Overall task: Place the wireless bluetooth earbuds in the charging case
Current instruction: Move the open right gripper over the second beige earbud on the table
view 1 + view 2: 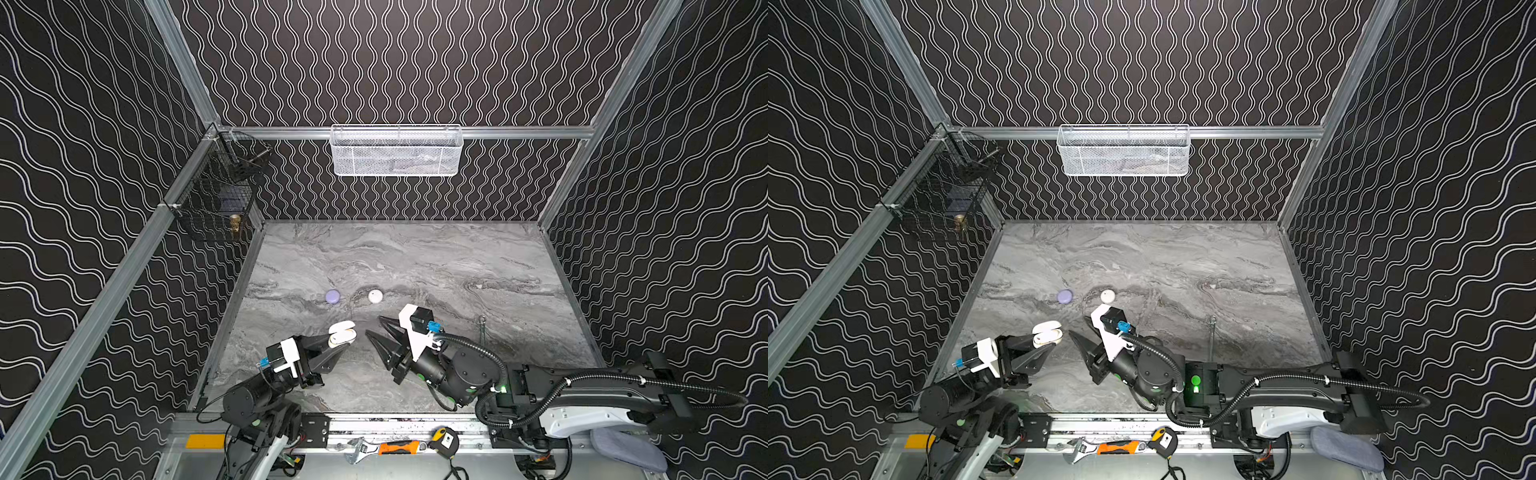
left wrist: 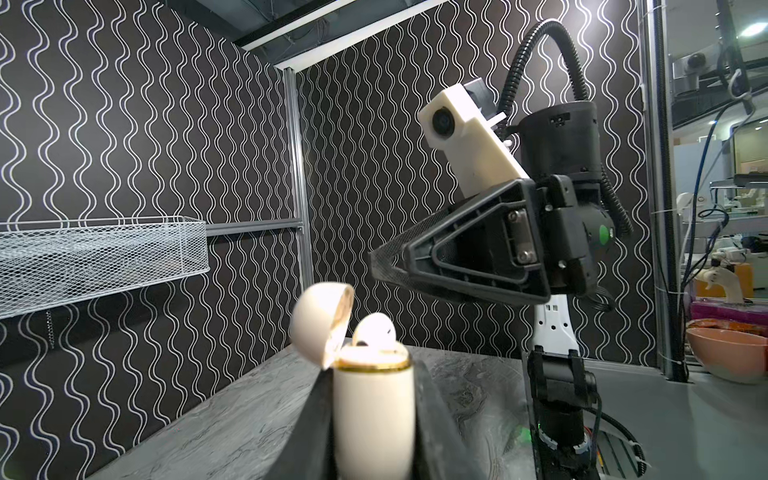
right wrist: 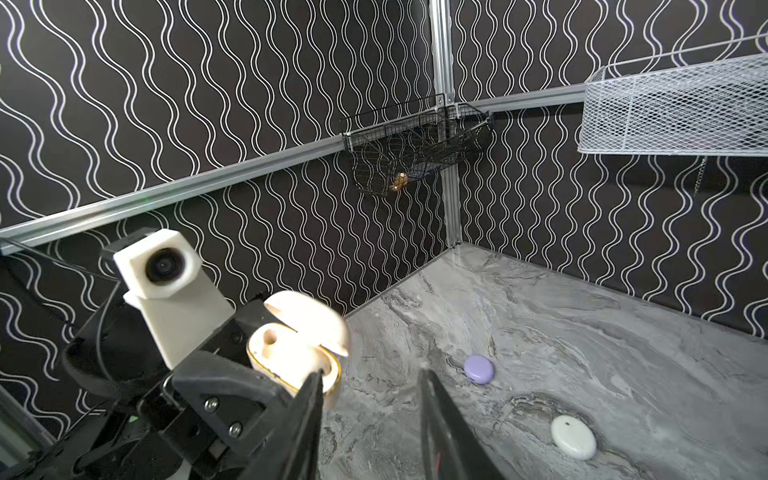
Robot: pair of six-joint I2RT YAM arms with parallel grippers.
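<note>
open cream charging case (image 2: 372, 415), white earbud (image 2: 376, 330) inside

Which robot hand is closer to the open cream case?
Left. The left gripper is clamped on the open cream case, a finger on each side. The right gripper sits beside the case with its jaws open, not touching it.

Tabletop (image 1: 415, 257), grey marble pattern. Lying on it: lavender round case (image 1: 332, 296), left of centre; white round case (image 1: 375, 296), near it, rightward; slim metal tool (image 1: 1212, 336), right.
</note>
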